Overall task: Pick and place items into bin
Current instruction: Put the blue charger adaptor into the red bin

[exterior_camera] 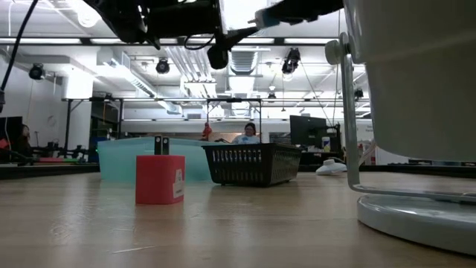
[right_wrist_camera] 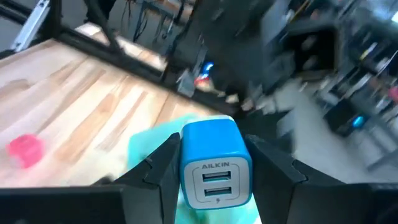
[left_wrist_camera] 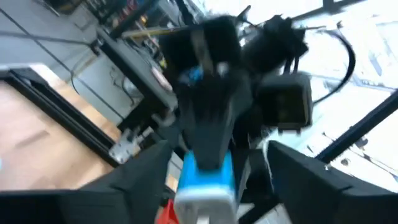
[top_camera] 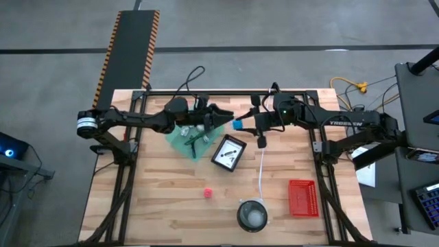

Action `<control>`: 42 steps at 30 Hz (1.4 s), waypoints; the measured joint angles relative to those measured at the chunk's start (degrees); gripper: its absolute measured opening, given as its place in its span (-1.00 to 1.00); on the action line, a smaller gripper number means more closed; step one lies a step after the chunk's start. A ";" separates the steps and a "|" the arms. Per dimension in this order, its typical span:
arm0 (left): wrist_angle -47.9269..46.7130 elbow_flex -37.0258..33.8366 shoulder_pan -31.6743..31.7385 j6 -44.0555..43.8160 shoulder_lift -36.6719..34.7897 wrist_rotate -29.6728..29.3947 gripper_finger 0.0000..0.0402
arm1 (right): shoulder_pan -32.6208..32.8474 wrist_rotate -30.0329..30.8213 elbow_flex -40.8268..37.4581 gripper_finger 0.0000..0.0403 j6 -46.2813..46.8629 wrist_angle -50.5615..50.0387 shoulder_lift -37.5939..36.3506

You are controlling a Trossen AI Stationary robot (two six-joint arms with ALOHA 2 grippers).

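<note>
A blue USB charger block (top_camera: 237, 124) hangs high above the table's far middle, between my two grippers. My right gripper (right_wrist_camera: 214, 163) is shut on it, reaching in from the table's right. My left gripper (left_wrist_camera: 219, 182) faces it from the left and is open. Its fingers stand on either side of the charger's other end (left_wrist_camera: 205, 180), with a gap on each side. A teal bin (top_camera: 184, 140) holding several small items lies under my left arm. A pink cube (top_camera: 207, 193) sits on the wood nearer the front. My right gripper pinches the charger's two opposite sides (right_wrist_camera: 187, 168) between its two fingers (right_wrist_camera: 157, 169). The face with the two USB ports (right_wrist_camera: 216, 180) points back at the wrist. The fingers come roughly level from the table's right. The charger is lifted clear of the table.
A black tray with a white card (top_camera: 228, 152) lies right of the bin. A white cord (top_camera: 263, 171) runs down to a round grey bowl (top_camera: 252, 215) at the front. A red basket (top_camera: 302, 197) stands at the front right. Black frame rails (top_camera: 322, 178) line both sides.
</note>
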 joint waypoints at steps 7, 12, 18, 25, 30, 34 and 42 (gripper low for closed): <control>-0.42 -0.07 2.80 -0.15 -0.84 0.18 0.64 | -0.76 -0.45 0.00 -0.31 5.56 -17.94 -6.63; -0.53 -0.09 4.26 -0.20 -0.93 0.41 0.66 | -0.63 -3.49 0.00 -0.31 13.05 -34.69 -12.11; -0.59 -0.11 5.19 -0.22 -0.93 0.66 0.67 | -0.42 -12.57 0.00 -0.31 24.93 -53.13 -16.79; -0.97 -0.11 5.33 -0.25 -0.93 0.67 0.67 | 0.29 -25.55 -0.29 -0.31 29.53 -68.43 -18.92; -0.96 -0.13 5.33 -0.34 -0.93 0.92 0.67 | 1.94 -28.36 -3.09 -0.31 29.70 -75.65 -19.11; -0.98 -0.13 5.33 -0.35 -0.93 1.67 0.67 | 4.64 -36.81 -7.12 -0.31 29.90 -75.65 -19.07; -1.90 -0.13 5.33 -0.22 -0.93 1.97 0.67 | 11.73 -39.89 -16.25 -0.31 30.80 -71.91 -18.59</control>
